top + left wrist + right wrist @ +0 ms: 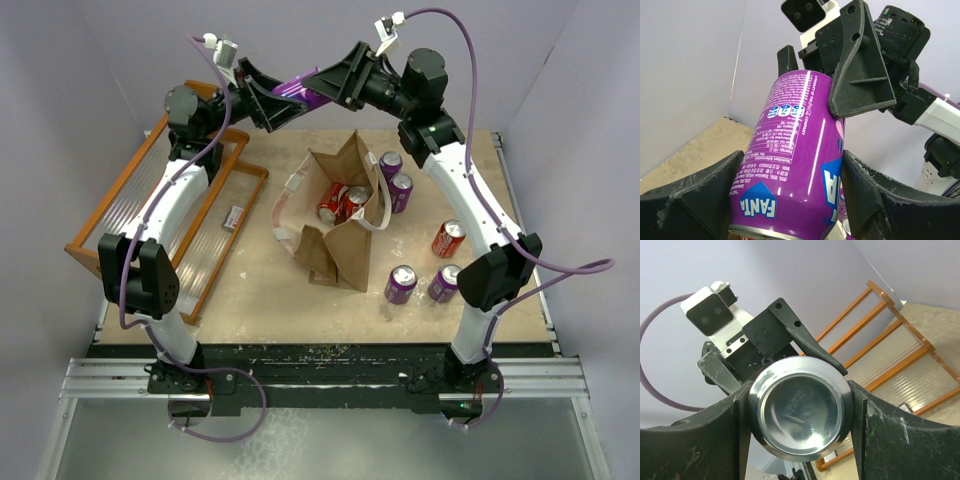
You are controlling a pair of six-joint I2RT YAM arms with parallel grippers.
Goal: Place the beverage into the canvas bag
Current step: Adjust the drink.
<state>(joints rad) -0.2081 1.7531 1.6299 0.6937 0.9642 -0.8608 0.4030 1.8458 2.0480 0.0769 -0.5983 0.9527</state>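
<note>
We see right claw (pixel 800 412) clamped on purple can (pixel 296 92) aloft | left claw (pixel 790 200) around it, clamping unclear

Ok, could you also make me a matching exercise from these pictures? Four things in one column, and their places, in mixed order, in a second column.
Things:
A. purple Fanta can
B. pair of red cans
C. single red can
D. orange rack

Places:
1. standing upright on the table, right of the canvas bag
2. up in the air, above the table
3. along the table's left side
4. inside the canvas bag

Pairs: A-2, B-4, C-1, D-3.
</note>
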